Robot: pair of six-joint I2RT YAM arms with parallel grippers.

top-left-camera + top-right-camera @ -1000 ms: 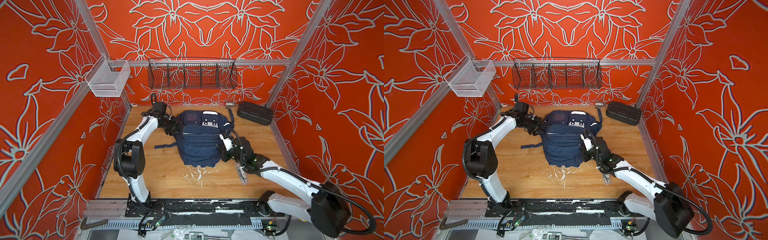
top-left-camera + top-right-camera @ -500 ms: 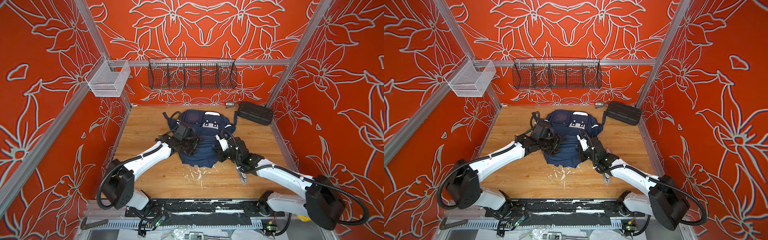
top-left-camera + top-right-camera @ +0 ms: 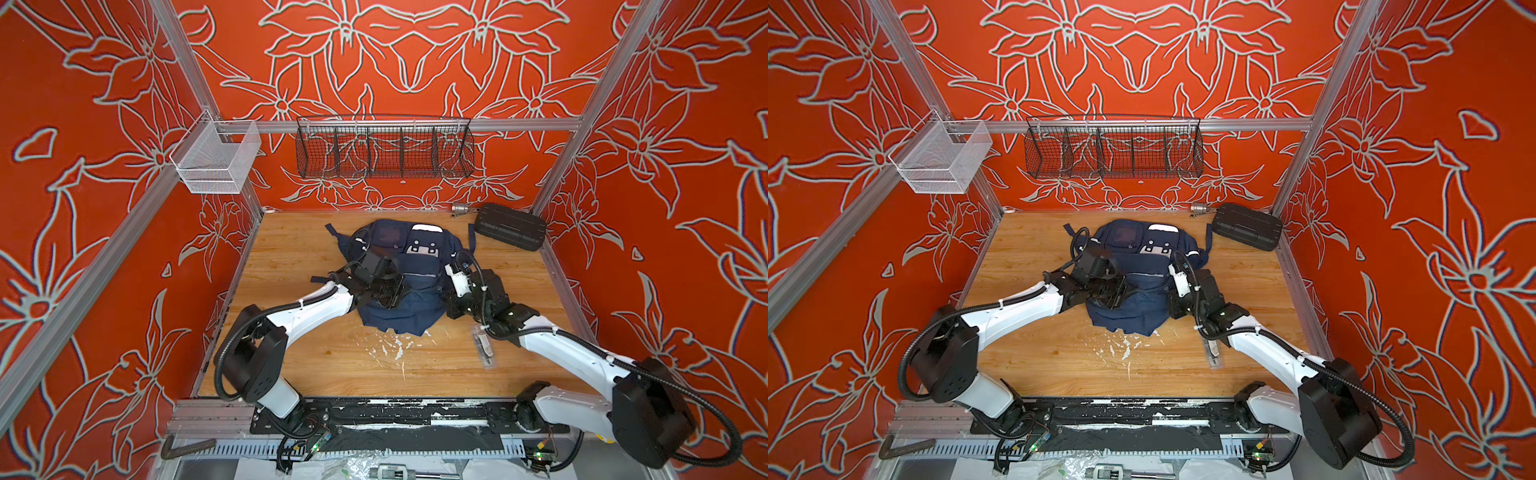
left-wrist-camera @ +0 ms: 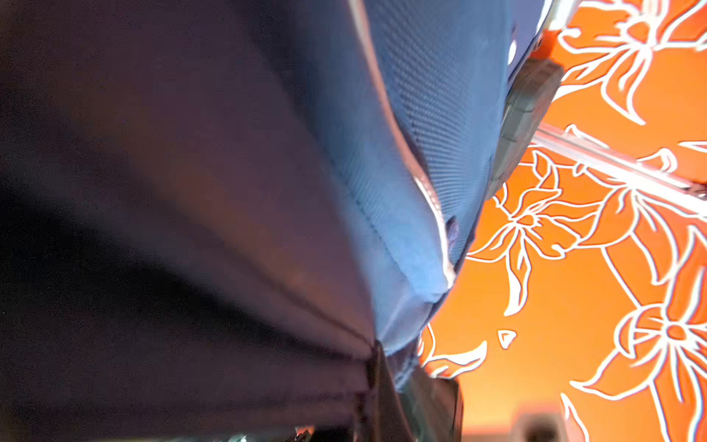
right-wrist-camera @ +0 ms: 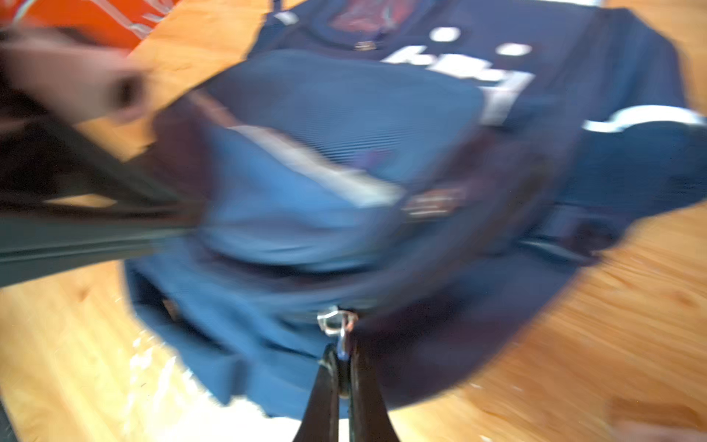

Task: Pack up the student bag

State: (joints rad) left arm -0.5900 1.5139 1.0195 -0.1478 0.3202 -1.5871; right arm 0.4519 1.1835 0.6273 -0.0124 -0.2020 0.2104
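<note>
The student bag [image 3: 417,286] [image 3: 1142,291], navy with white patches, lies bunched in the middle of the wooden table. My left gripper [image 3: 390,297] [image 3: 1115,297] rests on its front-left part. In the left wrist view this gripper [image 4: 386,367] is shut on a fold of the bag's fabric [image 4: 267,191]. My right gripper [image 3: 448,305] [image 3: 1170,309] is at the bag's right side. In the right wrist view it [image 5: 342,358] is shut on a silver zipper pull [image 5: 336,321] of the bag [image 5: 344,172].
A black ribbed hard case [image 3: 510,226] lies at the back right, a small metal part [image 3: 459,208] beside it. A clear packet [image 3: 484,351] lies under the right arm. A black wire basket [image 3: 384,151] and a white mesh basket [image 3: 216,162] hang on the walls.
My left gripper swung from the bag's back-left corner to its front-left part and shut on the fabric. The right gripper stayed shut on the zipper pull; the bag bunched up.
</note>
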